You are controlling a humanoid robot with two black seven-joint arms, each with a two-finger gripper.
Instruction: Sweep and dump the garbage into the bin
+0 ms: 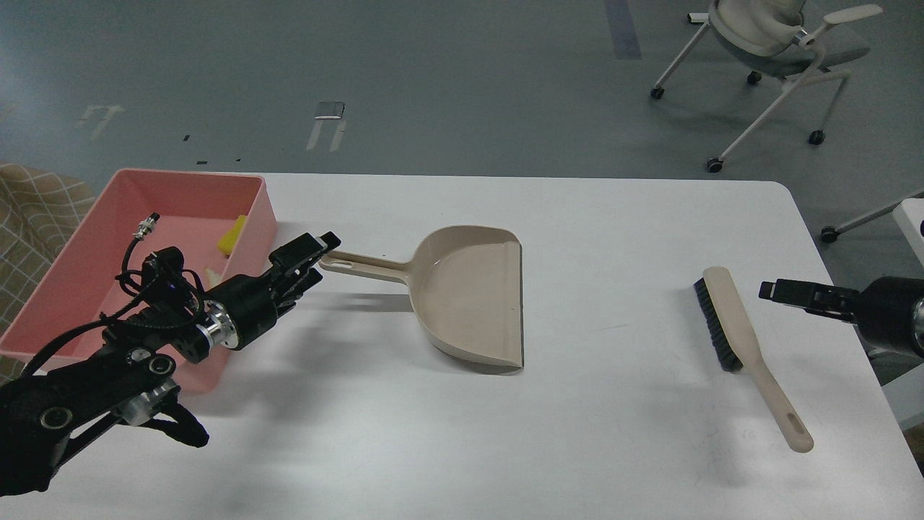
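The pink bin [50, 303] stands at the table's left end. The yellow sponge [232, 235] lies inside it by the right wall. A small whitish piece [214, 274], apparently the bread slice, shows just past my left arm, mostly hidden. My left gripper [312, 258] is open and empty, just left of the beige dustpan's handle end [339, 263] and apart from it. The dustpan [469, 296] lies empty mid-table. My right gripper [776, 292] is open and empty, to the right of the beige brush [729, 318] and clear of it.
The brush lies flat on the white table [613, 433], bristles to the left, handle pointing toward the front right. An office chair [772, 43] stands on the floor beyond the table's far right corner.
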